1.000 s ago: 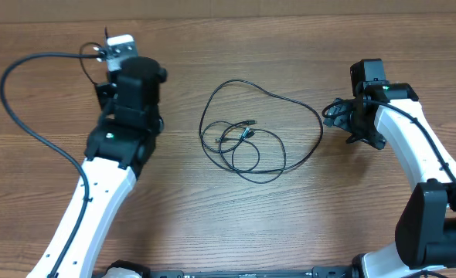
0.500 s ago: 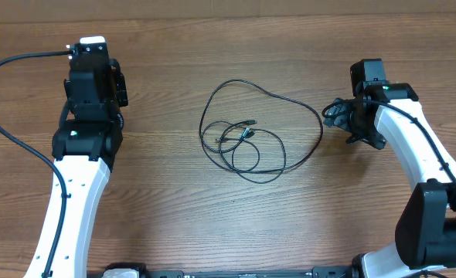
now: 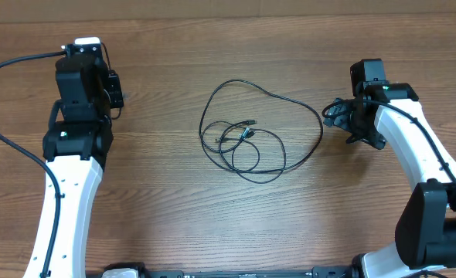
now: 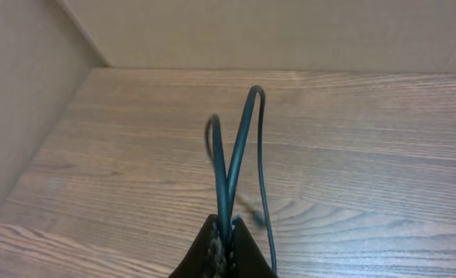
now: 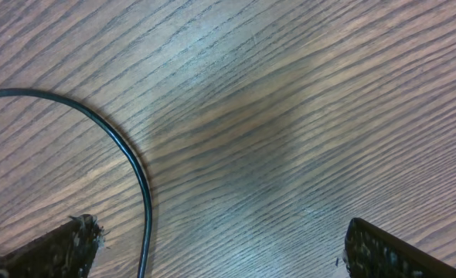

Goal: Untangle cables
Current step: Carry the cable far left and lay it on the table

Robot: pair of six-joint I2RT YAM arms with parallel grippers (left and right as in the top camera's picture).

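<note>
left claw (image 4: 224, 235) clamped on a cable loop (image 4: 239, 147), near tabletop (image 3: 182, 224) far-left corner | other cables (image 3: 247, 143) coiled mid-tabletop | right claw (image 5: 220, 235) spread apart beside coil's right arc | advice: pinch one strand, draw outward slowly, avoid tightening crossings

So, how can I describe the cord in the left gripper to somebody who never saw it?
On the wooden table, look at the far left, where the left gripper is shut. The thin black cord pinched there sticks out as a folded loop, unlike the loose cords lying flat mid-table.
</note>
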